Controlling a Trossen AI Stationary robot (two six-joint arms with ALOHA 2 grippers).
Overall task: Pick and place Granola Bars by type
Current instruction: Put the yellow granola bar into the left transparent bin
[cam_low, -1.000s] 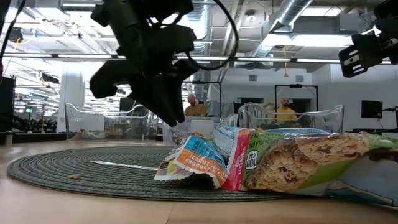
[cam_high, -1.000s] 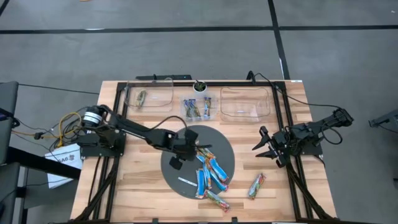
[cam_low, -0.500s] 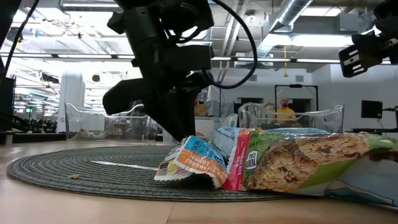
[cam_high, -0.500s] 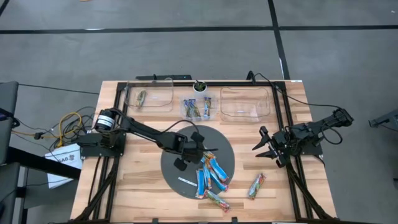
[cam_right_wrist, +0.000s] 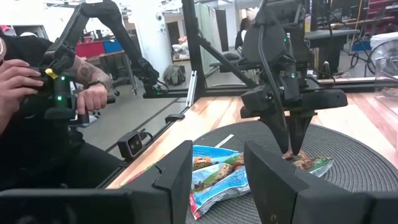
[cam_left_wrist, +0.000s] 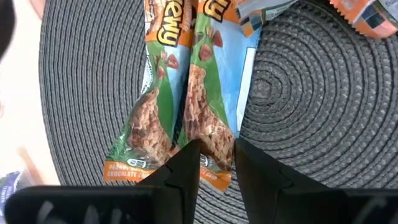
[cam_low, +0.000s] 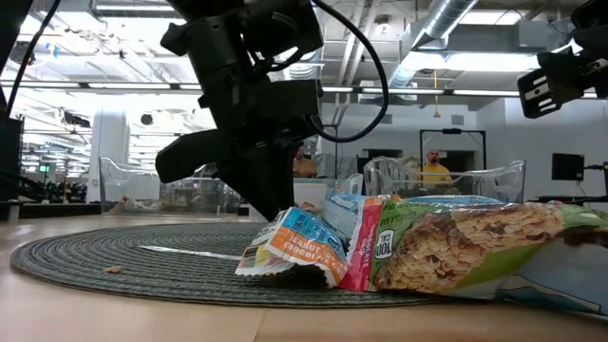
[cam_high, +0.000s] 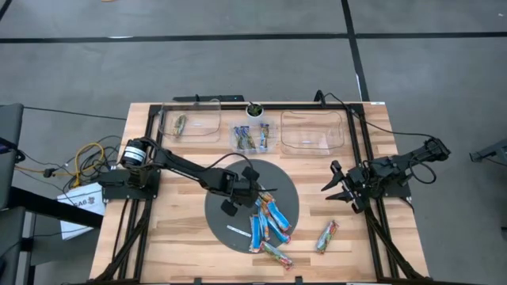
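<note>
Green bar (cam_left_wrist: 208, 127), end between left claw (cam_left_wrist: 216, 163) fingers

Overhead view straight down, low view at tabletop level, both sharing round mat (cam_high: 238, 222).

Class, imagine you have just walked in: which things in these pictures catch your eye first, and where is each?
The left gripper stands over a green-wrapped granola bar on the round dark mat, its jaws straddling the bar's end. A heap of bright bars lies on the mat's right edge. The right gripper waits at the table's right side.
</note>
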